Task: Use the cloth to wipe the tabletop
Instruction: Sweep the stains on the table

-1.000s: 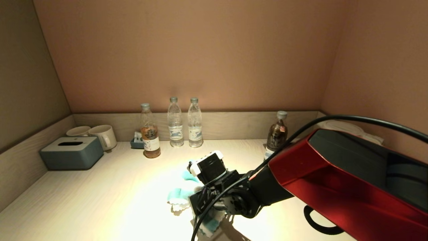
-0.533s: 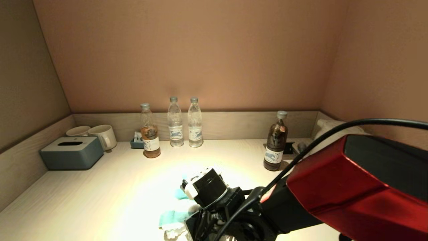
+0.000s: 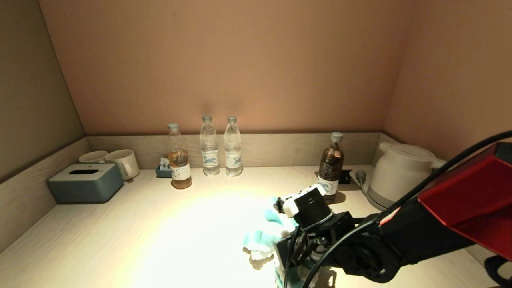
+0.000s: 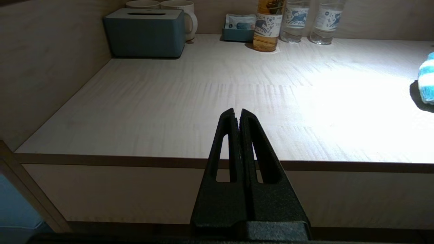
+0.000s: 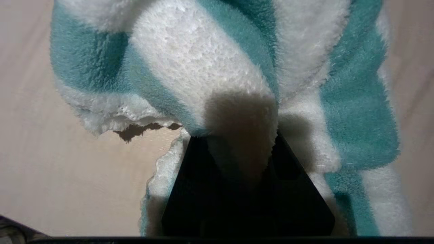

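On the tabletop (image 3: 120,232), bunched cloth (image 3: 262,236) lying near-to-far, right gripper (image 5: 242,142) clamped on it.

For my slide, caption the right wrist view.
Right tool clamped on the striped cloth, bunched against the tabletop.

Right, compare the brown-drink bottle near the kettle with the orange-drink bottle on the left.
The dark bottle is nearly full of deep brown liquid; the amber bottle holds pale orange liquid only in its lower part. The dark bottle stands close to the kettle; the amber bottle stands beside the clear water bottles. Both are upright, capped and white-labelled.
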Available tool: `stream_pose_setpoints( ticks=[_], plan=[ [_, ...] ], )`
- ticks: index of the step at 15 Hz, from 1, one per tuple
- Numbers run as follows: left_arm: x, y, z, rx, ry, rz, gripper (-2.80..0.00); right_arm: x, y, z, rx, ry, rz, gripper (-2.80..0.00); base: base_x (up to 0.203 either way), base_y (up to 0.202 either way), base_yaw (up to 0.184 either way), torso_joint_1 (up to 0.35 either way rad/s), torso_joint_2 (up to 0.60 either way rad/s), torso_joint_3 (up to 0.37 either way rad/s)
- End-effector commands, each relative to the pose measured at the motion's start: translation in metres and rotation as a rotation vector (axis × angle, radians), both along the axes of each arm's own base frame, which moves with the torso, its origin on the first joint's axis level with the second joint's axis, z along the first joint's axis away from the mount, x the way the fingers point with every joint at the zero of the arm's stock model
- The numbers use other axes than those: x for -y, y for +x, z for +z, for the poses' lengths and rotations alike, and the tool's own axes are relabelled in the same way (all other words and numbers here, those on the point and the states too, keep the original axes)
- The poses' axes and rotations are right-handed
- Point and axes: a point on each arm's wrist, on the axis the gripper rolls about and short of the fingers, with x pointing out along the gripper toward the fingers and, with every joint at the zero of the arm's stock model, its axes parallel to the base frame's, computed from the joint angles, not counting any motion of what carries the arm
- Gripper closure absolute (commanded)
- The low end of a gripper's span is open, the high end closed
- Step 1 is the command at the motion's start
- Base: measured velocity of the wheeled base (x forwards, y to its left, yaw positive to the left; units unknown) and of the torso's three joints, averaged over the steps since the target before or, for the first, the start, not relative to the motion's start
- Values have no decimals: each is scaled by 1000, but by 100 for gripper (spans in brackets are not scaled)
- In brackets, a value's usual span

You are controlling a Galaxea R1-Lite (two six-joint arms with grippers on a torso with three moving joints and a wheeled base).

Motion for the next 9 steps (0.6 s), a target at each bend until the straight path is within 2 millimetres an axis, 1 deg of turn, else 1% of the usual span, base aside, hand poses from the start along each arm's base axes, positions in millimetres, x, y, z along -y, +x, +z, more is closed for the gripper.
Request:
stream_pose_setpoints(
  ticks=[1, 3, 5, 6, 8, 9],
  plan=[
    [0, 0, 0, -2, -1, 1, 0, 33, 19, 2, 16, 10, -119, 0, 0, 0, 0, 0, 0, 0],
    [0, 0, 0, -2, -1, 1, 0, 44, 38, -6, 19, 2, -163, 0, 0, 0, 0, 0, 0, 0],
    [0, 0, 0, -2, -1, 1, 0, 45, 45, -7, 26, 3, -172, 0, 0, 0, 0, 0, 0, 0],
    [0, 0, 0, -2, -1, 1, 0, 41, 58, -11, 33, 6, -177, 0, 0, 0, 0, 0, 0, 0],
    [0, 0, 0, -2, -1, 1, 0, 27, 91, -29, 38, 9, -178, 0, 0, 0, 0, 0, 0, 0],
    [0, 0, 0, -2, -1, 1, 0, 15, 98, -33, 42, 10, -159, 0, 0, 0, 0, 0, 0, 0]
  ],
)
